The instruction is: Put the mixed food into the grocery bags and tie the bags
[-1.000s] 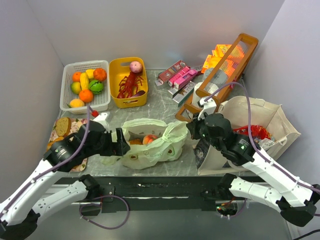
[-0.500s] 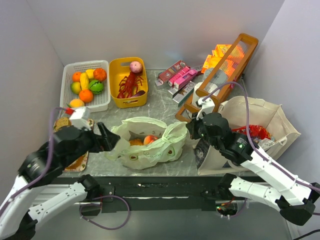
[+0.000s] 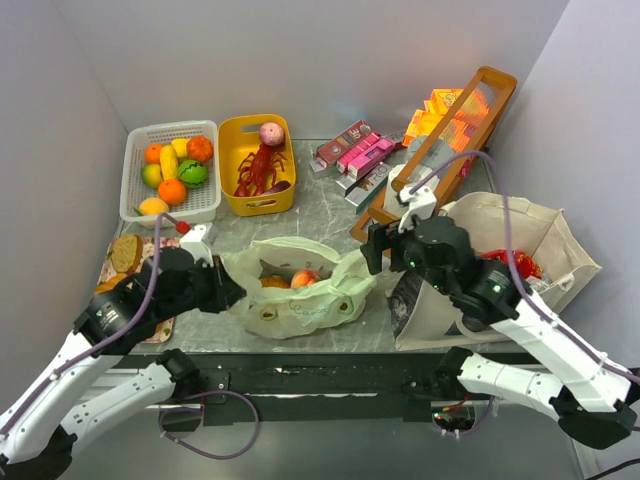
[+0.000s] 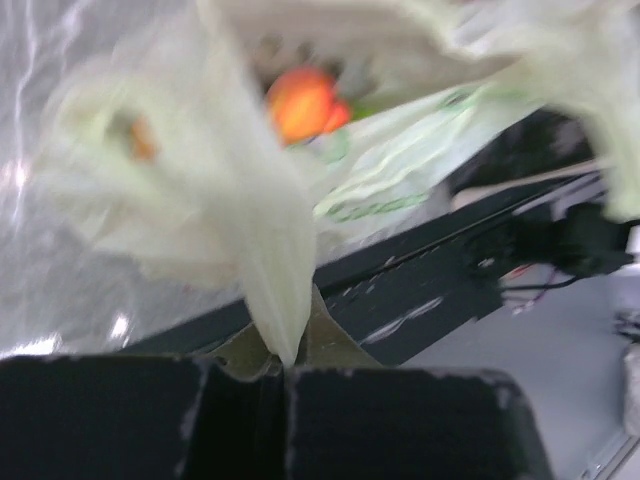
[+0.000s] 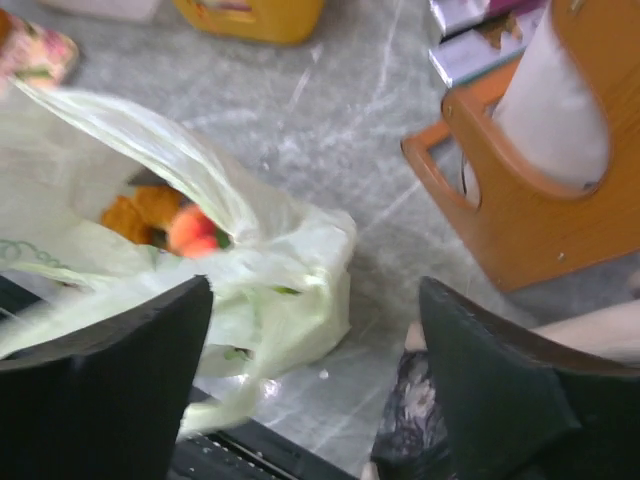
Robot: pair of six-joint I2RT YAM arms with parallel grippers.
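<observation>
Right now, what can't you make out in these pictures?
- Green bag contents: top view, folds hide all but a peach and a brown piece.
- Canvas tote inside: top view, right arm covers part.
- Left wrist view: blurred; print on the bag unreadable.
- Wooden crate: right wrist view, cut off by the edges.

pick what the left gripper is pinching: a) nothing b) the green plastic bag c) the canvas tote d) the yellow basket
b, the left wrist view shows the left gripper shut on a pulled-up fold of the green plastic bag.
</observation>
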